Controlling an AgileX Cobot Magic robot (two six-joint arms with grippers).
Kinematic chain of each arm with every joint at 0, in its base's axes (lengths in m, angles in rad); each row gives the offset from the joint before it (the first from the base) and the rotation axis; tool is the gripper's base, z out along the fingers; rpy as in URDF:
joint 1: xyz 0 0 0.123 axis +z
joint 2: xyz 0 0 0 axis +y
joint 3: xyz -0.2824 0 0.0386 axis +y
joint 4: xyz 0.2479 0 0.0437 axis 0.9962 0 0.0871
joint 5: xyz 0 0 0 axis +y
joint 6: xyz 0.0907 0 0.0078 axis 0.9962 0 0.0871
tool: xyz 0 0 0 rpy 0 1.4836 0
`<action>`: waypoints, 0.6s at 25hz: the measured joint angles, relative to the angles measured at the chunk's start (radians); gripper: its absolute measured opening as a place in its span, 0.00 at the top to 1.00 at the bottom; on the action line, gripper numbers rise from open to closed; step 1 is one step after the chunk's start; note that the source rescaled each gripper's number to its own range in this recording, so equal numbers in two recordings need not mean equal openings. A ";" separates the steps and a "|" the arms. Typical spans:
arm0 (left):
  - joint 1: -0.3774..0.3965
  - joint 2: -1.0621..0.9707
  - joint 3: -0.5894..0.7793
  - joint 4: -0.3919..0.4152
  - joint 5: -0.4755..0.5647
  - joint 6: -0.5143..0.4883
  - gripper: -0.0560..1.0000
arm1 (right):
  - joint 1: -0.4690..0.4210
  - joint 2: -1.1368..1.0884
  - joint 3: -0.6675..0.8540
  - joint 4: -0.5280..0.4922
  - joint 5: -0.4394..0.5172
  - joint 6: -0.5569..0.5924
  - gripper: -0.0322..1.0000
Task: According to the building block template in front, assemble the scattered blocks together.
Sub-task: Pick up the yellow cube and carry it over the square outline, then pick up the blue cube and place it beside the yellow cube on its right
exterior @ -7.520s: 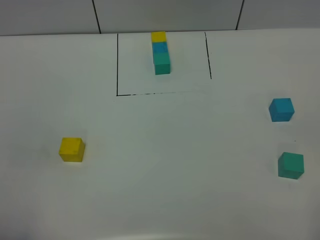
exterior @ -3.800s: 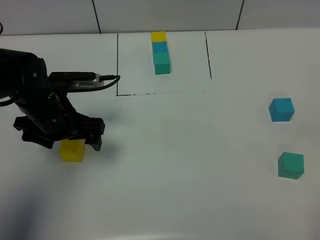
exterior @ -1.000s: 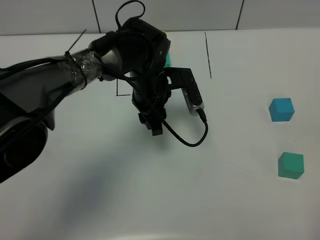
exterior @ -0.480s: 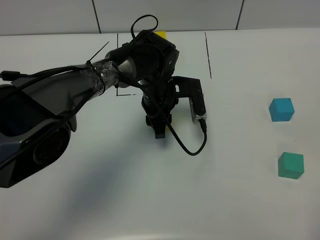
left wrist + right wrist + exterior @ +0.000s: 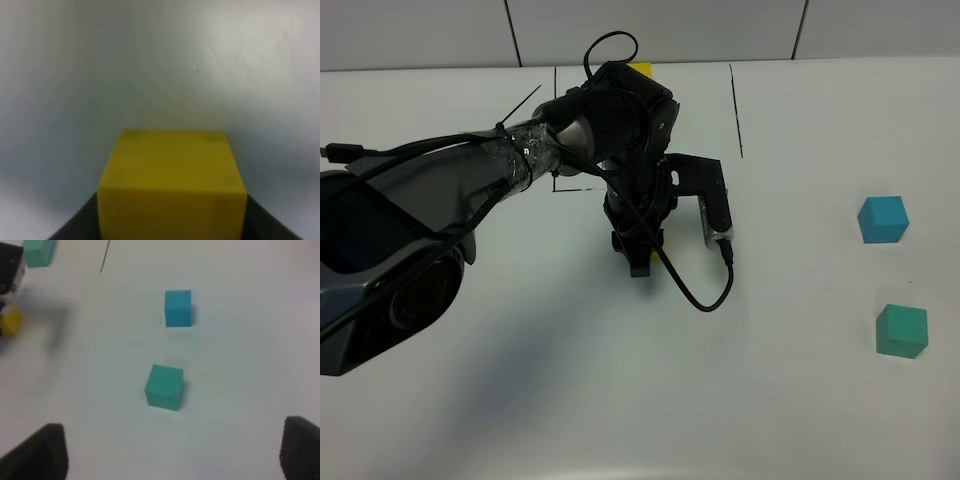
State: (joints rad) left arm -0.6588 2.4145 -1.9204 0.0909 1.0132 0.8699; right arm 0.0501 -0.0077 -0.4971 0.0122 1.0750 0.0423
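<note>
Yellow block clamped in left fingers at middle of desk, just short of template.
Set it flat and square to that row before releasing; right fingers wide, empty, near right edge.

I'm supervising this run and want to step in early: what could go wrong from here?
The left gripper is shut on the small yellow cube close to the black-framed template row, which the arm largely hides from above; it could bump that row. The loose black cable by the gripper might catch the cube at release.
</note>
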 joint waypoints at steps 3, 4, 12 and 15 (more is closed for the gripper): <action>0.000 0.000 0.000 0.000 0.001 0.000 0.95 | 0.000 0.000 0.000 0.000 0.000 0.000 0.27; 0.000 0.000 0.000 0.000 0.002 0.000 0.92 | 0.000 0.000 0.000 0.000 0.000 0.000 0.27; 0.000 -0.042 0.001 -0.011 0.019 -0.007 0.04 | 0.000 0.000 0.000 0.000 0.000 0.000 0.27; 0.000 -0.100 0.001 -0.053 0.044 -0.007 0.00 | 0.000 0.000 0.000 0.000 0.000 0.000 0.27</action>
State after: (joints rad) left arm -0.6588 2.3145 -1.9189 0.0377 1.0570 0.8634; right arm 0.0501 -0.0077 -0.4971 0.0122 1.0750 0.0423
